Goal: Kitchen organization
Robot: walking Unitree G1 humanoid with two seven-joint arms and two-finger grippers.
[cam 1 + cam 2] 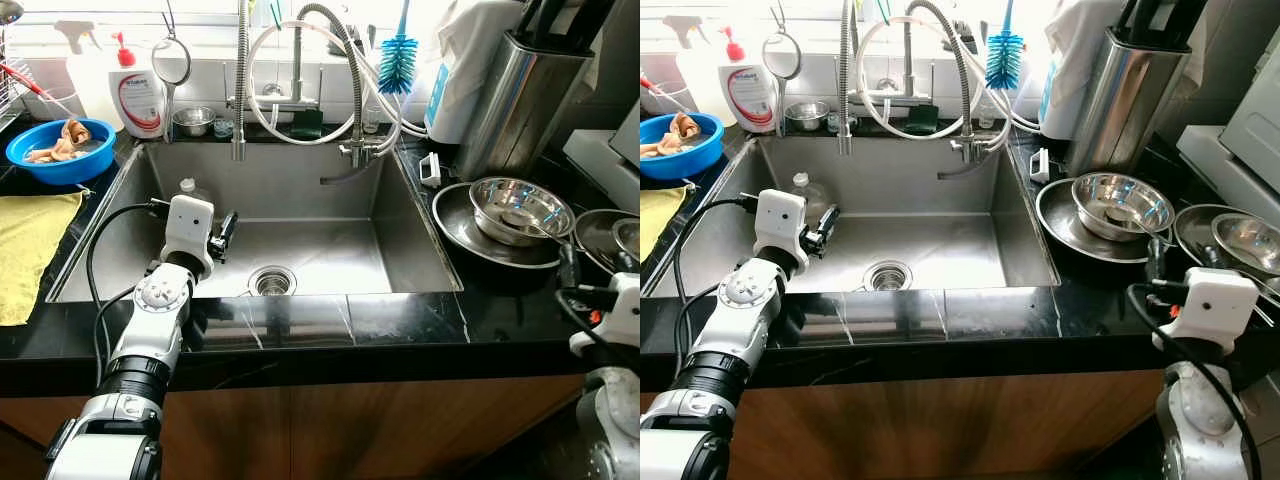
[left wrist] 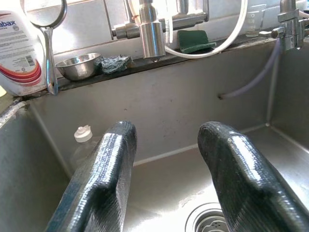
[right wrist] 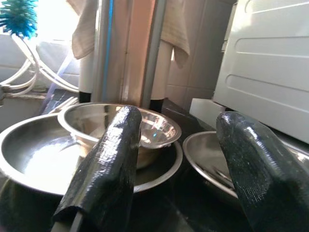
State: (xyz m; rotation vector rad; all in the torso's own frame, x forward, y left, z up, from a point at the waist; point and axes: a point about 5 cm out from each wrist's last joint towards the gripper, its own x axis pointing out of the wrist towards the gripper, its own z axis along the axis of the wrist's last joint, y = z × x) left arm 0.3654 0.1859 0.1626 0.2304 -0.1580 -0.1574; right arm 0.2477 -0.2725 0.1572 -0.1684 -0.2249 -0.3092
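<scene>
A steel sink (image 1: 400,240) is set in a black desk (image 1: 500,310) below a bright window. The left pincer (image 1: 222,236) hangs spread and empty over the sink, near a bottle (image 1: 188,190) standing inside. Right of the sink, the right pincer (image 3: 178,159), also spread, faces stacked bowls (image 1: 520,208). A blue basin (image 1: 60,150) sits left of it.

The left gripper (image 1: 226,234) hangs over the steel sink (image 1: 400,255), near a clear bottle (image 1: 190,192) standing inside.
</scene>
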